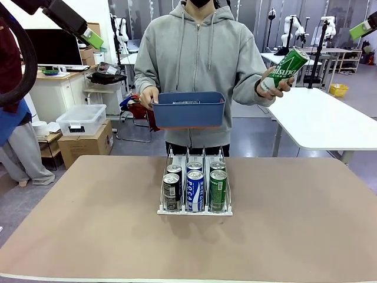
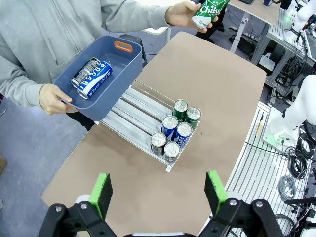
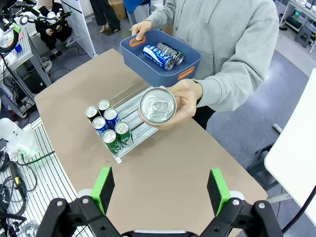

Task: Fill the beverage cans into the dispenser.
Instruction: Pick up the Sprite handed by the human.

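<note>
L tool (image 2: 158, 192): fingers spread wide, nothing btw them, hanging high over the tabletop (image 1: 88, 224). The rack (image 2: 132, 109) is below and ahead of it. Prob. parked clear so the person has room.

Next, one hand (image 1: 147, 97) grips the blue bin (image 1: 188, 112) by its end, level, just above and behind the rack's back. Likely keeps the spare cans close to the loading end. In the bin: 2 cans on their sides, 1 blue-white can (image 2: 97, 79) and 1 black-silver can (image 2: 84, 73).

The rack sits mid-tabletop w/ 3 lanes, 2 upright cans per lane, all crowded at the front lip w/ the lane backs bare. One colour per lane: black-silver pair (image 1: 171, 191), blue-white pair (image 1: 195, 190), green pair (image 1: 218, 190).

Further right, the other hand (image 1: 272, 87) holds a green can (image 1: 285, 69) tilted, out to the side toward the R tool (image 3: 160, 190). Looks like a hand-over offer.

R tool: fingers wide, holding nothing, above the can's silver top.

Count: 9 cans, w/ 6 in the rack, 2 in the bin, 1 in hand. That is 3 per colour.
</note>
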Controlling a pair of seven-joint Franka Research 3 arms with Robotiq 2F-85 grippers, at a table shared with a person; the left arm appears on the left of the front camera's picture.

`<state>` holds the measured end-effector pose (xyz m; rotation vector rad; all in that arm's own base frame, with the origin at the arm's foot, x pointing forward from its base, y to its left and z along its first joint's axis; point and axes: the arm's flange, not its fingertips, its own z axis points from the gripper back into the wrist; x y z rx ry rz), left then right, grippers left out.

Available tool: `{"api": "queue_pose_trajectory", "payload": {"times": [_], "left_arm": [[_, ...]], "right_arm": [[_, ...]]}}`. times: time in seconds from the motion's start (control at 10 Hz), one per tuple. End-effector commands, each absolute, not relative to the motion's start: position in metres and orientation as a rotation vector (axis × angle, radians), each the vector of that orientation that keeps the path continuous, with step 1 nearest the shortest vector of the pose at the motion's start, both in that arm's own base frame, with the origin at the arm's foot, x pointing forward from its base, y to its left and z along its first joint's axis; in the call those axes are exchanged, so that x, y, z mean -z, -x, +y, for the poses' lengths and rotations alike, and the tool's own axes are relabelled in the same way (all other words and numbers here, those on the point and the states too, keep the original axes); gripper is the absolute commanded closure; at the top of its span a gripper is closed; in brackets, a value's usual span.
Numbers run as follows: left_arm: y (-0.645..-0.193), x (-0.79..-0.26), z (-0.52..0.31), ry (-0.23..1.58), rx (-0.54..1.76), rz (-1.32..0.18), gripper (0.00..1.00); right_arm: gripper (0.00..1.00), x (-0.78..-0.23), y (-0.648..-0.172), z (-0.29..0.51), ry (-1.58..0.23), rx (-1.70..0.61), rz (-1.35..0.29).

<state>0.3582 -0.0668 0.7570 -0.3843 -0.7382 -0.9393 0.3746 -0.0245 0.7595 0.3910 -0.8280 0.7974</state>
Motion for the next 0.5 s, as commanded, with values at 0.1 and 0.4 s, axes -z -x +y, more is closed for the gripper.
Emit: {"api": "queue_pose_trajectory", "payload": {"times": [0.1,0.4], "left_arm": [[-0.358,-0.757,-0.067,0.384,0.939,-0.738,0.00],[-0.358,-0.757,-0.067,0.384,0.939,-0.738,0.00]], "right_arm": [[0.00,-0.760,-0.377,-0.008,-0.430,-0.860,-0.761],[0.00,-0.763,-0.403,0.013,-0.426,-0.926,-0.707]]}}
